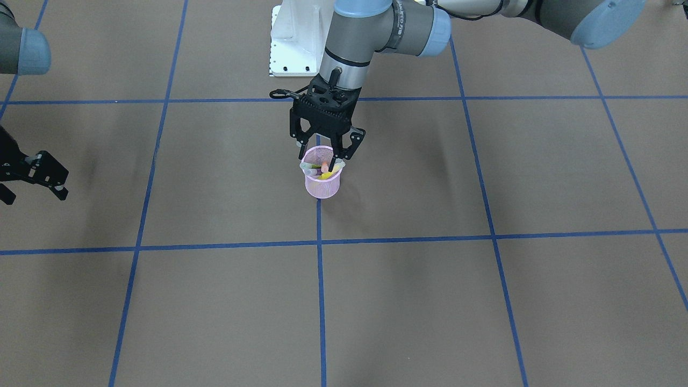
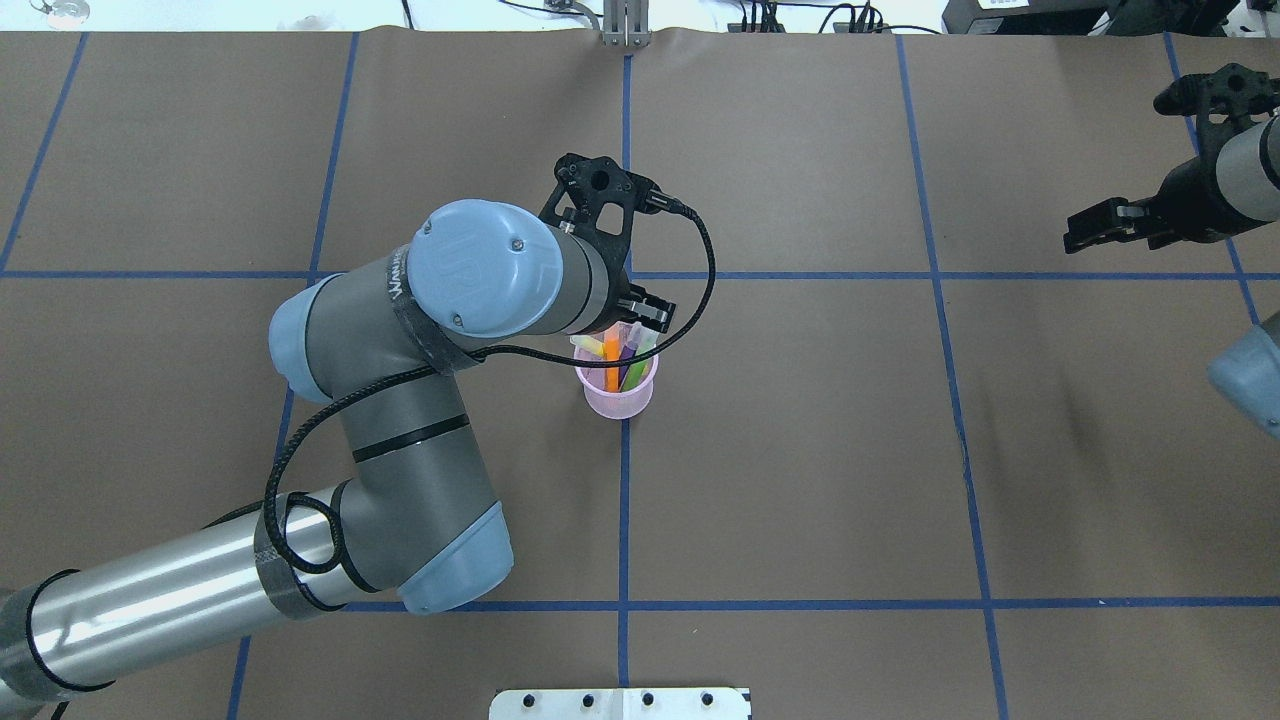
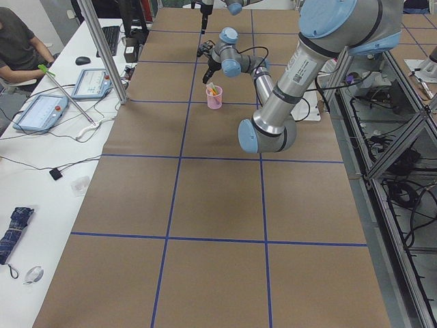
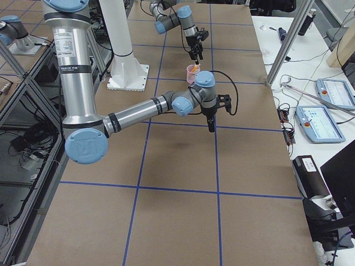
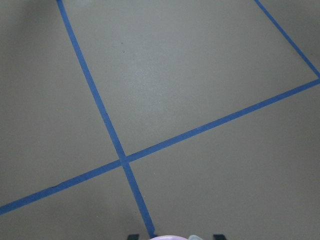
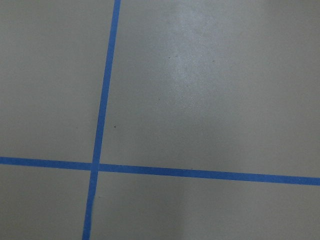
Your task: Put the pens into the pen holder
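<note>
The pink mesh pen holder (image 1: pixel 321 186) stands upright near the middle of the table on a blue tape line; it also shows in the overhead view (image 2: pixel 618 400). In it stand the orange pen (image 2: pixel 611 362), the yellow pen (image 2: pixel 590 346), the green pen (image 2: pixel 642 350) and the purple pen (image 2: pixel 628 368), caps up. My left gripper (image 1: pixel 322 158) hangs right over the holder's mouth, open, fingers either side of the pen tops. The left wrist view shows mostly table, with a sliver of the holder's rim (image 5: pixel 167 238) between two spread fingertips. My right gripper (image 1: pixel 32 174) is open and empty, far off to the side.
The white robot base (image 1: pixel 293 37) stands behind the holder. Blue tape lines (image 1: pixel 320 279) grid the brown table. The left arm's elbow (image 2: pixel 400 480) looms over the near-left table. A side bench with tablets (image 3: pixel 48 109) and a seated person (image 3: pixel 13 41) is beyond the far edge.
</note>
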Controlling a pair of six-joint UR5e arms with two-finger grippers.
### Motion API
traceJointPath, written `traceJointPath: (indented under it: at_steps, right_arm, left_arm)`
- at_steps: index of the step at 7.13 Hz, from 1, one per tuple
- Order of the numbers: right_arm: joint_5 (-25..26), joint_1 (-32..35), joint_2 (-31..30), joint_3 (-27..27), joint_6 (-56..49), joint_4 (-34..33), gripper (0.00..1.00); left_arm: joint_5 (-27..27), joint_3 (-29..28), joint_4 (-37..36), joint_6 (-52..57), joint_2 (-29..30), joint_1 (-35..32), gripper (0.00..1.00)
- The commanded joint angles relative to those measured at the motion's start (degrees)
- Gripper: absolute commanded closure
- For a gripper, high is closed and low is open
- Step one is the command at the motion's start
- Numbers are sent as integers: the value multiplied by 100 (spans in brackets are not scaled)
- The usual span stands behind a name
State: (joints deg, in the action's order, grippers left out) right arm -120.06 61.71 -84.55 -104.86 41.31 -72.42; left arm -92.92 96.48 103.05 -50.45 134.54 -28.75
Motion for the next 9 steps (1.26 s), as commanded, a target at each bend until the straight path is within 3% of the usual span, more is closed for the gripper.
traceJointPath:
  at_steps: [1, 2, 3, 5, 6, 8, 9]
  right_arm:
    - [0, -1, 0, 10, -9, 0, 0]
    - [-9, 8, 9, 36, -18, 0, 0]
    - [-26, 77, 9, 45, -96, -9, 0]
    - [-462, 663, 26, 403, -814, -18, 0]
    - [-918, 1067, 26, 658, -1261, -9, 0]
    - [-1360, 1831, 0, 861, -1624, -61, 0]
    - [-1667, 2192, -44, 1280, -2235, -79, 0]
  left_arm:
    - [19, 37, -21, -35, 2, -95, 1]
    - [-51, 90, -65, -44, -93, -330, 1]
    - [-478, 125, -65, -1, -373, -672, 1]
    - [-2425, 300, -48, 314, -1214, -1996, 1]
    - [-2851, 484, -30, 1021, -1898, -2533, 1]
    - [-3117, 600, -65, 3023, -3314, -3615, 1]
    - [-3153, 374, -100, 3711, -3694, -4159, 1]
